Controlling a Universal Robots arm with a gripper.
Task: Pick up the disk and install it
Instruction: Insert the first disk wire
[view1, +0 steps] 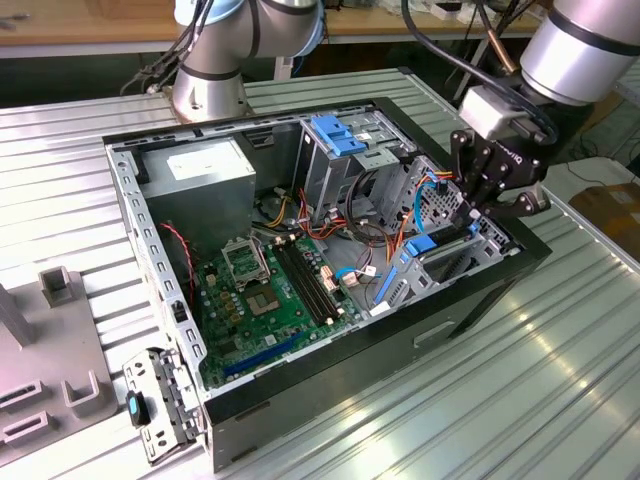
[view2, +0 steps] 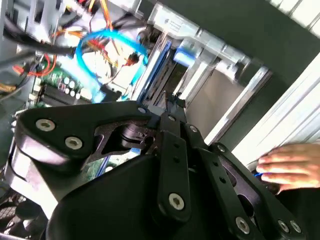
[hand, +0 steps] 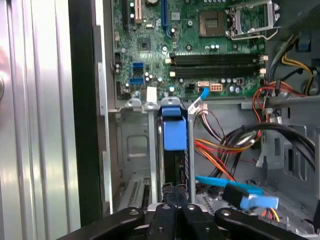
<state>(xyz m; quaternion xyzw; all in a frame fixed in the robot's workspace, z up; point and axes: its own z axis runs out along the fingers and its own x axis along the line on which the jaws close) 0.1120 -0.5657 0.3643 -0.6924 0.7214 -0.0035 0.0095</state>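
The disk (hand: 175, 135) sits edge-on inside a slot of the grey drive bay, with its light-blue carrier tab toward the motherboard. In the exterior view the disk (view1: 421, 244) is in the bay at the case's right end. The blue tab of the disk (view2: 184, 56) is also in the second wrist view. My gripper (hand: 175, 192) hangs over the disk's dark outer edge with its black fingertips shut together. I cannot tell whether they touch that edge. The gripper (view1: 474, 214) is above the bay, and the gripper (view2: 172, 102) points into the same slot.
The open computer case (view1: 480, 300) lies on a ribbed metal table. Inside are a green motherboard (view1: 270, 290), a power supply (view1: 205, 175), a drive cage with a blue latch (view1: 340, 135) and loose blue and orange cables (hand: 235, 187). A person's hand (view2: 287, 170) rests by the case.
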